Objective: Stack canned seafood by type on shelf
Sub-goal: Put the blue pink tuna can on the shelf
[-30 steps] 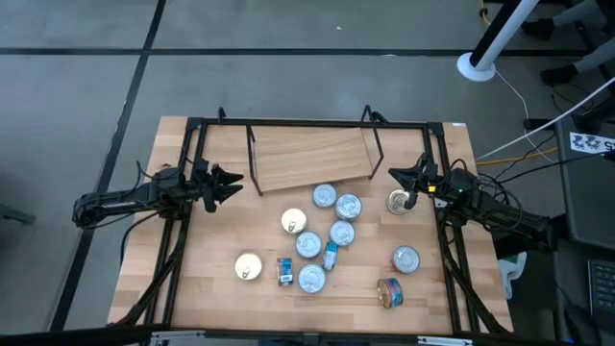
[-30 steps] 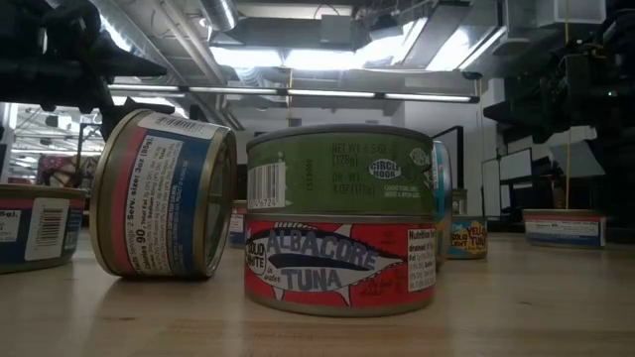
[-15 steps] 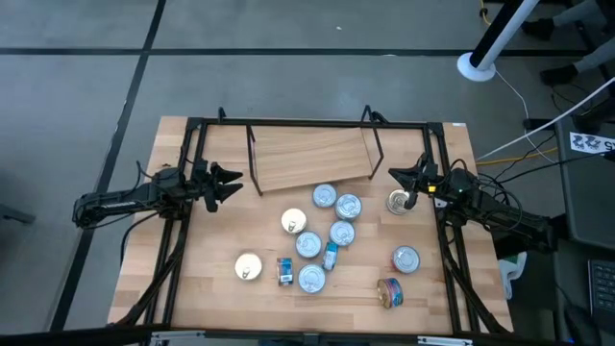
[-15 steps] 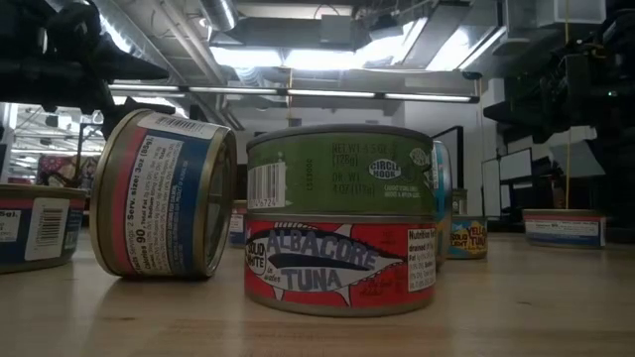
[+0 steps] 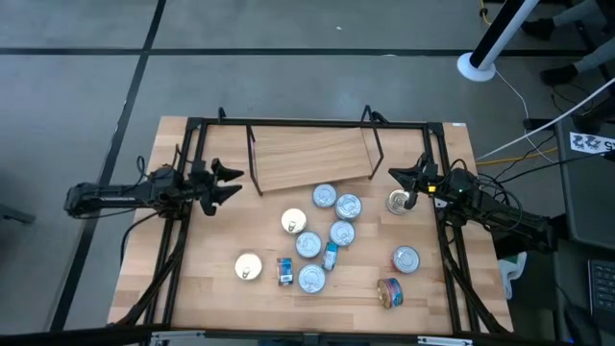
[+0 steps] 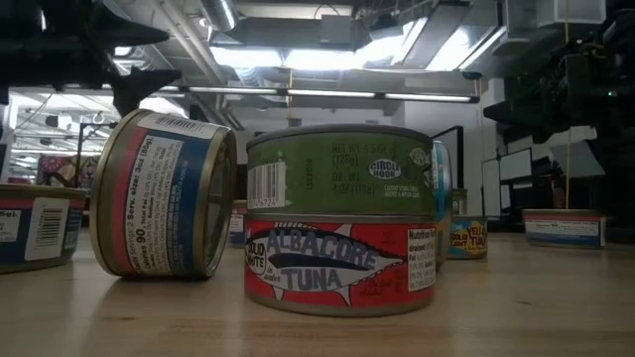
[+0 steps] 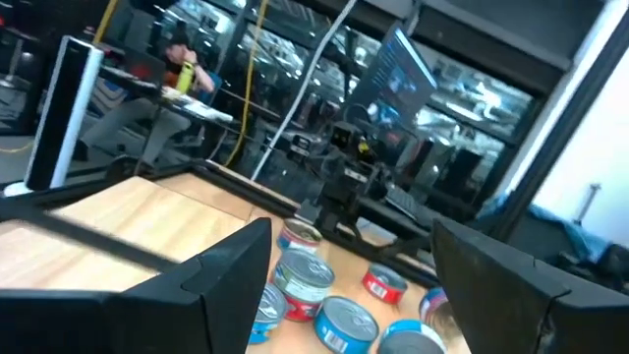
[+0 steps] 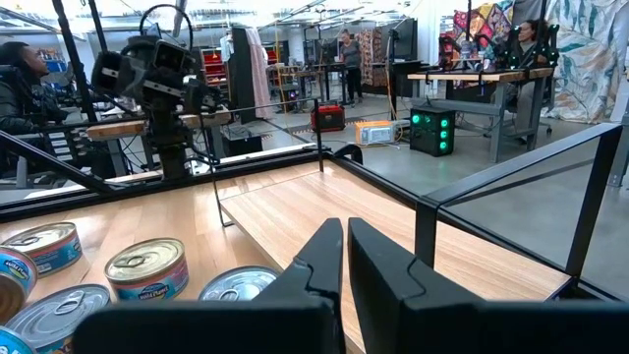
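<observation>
Several tins of canned seafood (image 5: 327,240) lie scattered on the middle of the table. Most stand flat, and a few lie on their sides (image 5: 285,270). In the low view a green-labelled tin (image 6: 339,171) sits on top of a red tuna tin (image 6: 339,263), and a blue-and-red tin (image 6: 164,206) stands on its rim. The shelf (image 5: 312,157) stands at the far middle with nothing on its board. My left gripper (image 5: 229,181) hovers open at the table's left, pointing toward the tins (image 7: 324,295). My right gripper (image 5: 394,175) hangs shut at the right, above a gold-lidded tin (image 5: 400,202).
Black rails (image 5: 307,123) frame the wooden tabletop along its far, left and right sides. Two tins (image 5: 405,259) lie apart near the right rail. Bare wood lies between the left gripper and the tins. People and workbenches show in the room behind (image 8: 344,49).
My left gripper has risen a little and rolled about its own line, staying open and at the table's left. The tins and the shelf have not moved.
</observation>
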You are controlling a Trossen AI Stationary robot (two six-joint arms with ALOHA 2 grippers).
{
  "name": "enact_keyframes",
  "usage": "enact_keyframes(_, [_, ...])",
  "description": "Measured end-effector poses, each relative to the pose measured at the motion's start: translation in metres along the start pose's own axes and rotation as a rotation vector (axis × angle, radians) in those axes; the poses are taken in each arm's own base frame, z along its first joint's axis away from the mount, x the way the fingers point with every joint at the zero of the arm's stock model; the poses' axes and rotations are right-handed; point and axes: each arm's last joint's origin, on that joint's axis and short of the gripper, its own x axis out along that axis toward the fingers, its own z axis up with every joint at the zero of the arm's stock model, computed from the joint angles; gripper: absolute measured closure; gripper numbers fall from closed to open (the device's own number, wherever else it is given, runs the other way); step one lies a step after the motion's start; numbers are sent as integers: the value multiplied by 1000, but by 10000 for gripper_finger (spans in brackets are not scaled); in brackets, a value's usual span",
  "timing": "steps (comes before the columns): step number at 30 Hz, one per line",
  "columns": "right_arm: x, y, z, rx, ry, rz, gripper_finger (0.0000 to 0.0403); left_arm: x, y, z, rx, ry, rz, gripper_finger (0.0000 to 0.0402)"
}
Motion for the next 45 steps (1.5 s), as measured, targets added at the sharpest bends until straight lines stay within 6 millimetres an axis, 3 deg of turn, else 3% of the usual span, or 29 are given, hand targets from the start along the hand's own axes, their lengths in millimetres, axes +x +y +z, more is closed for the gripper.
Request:
enact_keyframes(14, [0,0,0,0,0,0,379,51,-37,38,257,140,-35,127])
enact_keyframes(22, [0,0,0,52,0,0,379,93,-61,43,450,243,-87,127])
enact_keyframes(33, [0,1,3,85,-8,45,369,125,-77,7,637,531,-151,127])
enact_keyframes(45, [-3,7,23,113,-164,198,250,140,-69,-49,754,749,-183,127])
